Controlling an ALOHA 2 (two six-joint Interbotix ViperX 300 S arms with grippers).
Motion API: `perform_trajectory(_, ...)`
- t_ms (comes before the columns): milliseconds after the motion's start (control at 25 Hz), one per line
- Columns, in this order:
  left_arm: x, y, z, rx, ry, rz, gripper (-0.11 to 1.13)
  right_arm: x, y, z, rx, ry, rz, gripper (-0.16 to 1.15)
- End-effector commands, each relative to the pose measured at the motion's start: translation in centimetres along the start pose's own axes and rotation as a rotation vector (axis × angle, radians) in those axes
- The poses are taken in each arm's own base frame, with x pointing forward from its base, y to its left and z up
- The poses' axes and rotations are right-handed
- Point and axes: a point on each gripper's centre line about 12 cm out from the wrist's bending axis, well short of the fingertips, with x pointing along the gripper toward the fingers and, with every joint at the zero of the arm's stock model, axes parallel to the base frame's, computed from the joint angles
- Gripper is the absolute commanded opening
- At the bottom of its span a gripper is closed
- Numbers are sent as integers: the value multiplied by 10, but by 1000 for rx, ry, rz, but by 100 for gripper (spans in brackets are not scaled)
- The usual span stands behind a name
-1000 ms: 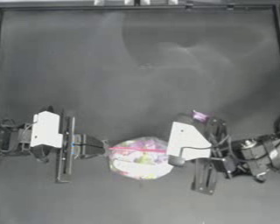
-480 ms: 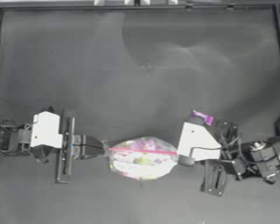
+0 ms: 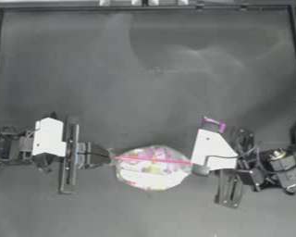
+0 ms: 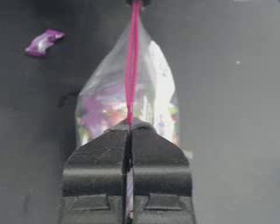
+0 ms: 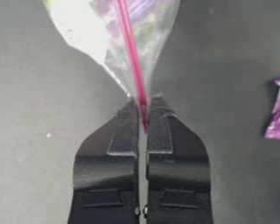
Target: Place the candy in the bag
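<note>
Near the front edge of the dark surface [image 3: 151,55] we had the bag [image 3: 151,167] strung between our two arms, each one pinching an end of its pink seal strip [image 3: 151,160]. Our left gripper [image 4: 129,127] had its jaws pressed together on the left end of the strip, and our right gripper [image 5: 143,114] had its jaws pressed together on the right end, so the strip ran taut between them. The candy [image 3: 213,124] lay loose on the surface just behind our right gripper, apart from the bag and not yet inside it.

We judged the bag to be thin, limp plastic: light, slippery, and ready to sag or fold wherever it was not held. The sweets inside gave it a little weight low down, which would keep the body hanging below the strip. The strip itself looked like the only firm part, so the two ends were the right places to hold, and the mouth looked sealed, so it would need pulling apart before anything went in.

The candy seemed very light, with a shiny, crinkly wrapper that could slide out of a loose pinch. We judged it best taken across its middle, with the twisted wrapper ends left free, and not squeezed hard enough to crush it
</note>
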Motion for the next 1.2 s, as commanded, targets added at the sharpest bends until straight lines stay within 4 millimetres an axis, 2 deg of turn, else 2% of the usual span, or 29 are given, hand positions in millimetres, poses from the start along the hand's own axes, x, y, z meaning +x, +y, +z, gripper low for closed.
perform_trajectory(40,-5,-1,22,-6,-71,-5,6,-21,-2,9,1,-50,5,4)
perform_trajectory(440,-7,8,42,43,-119,25,7,-48,-8,33,-48,-138,-64,4)
perform_trajectory(720,-10,19,53,65,-110,53,7,-63,-23,45,-54,-181,-110,4)
perform_trajectory(1200,-8,45,47,75,-78,129,7,-55,-51,57,-65,-197,-123,4)
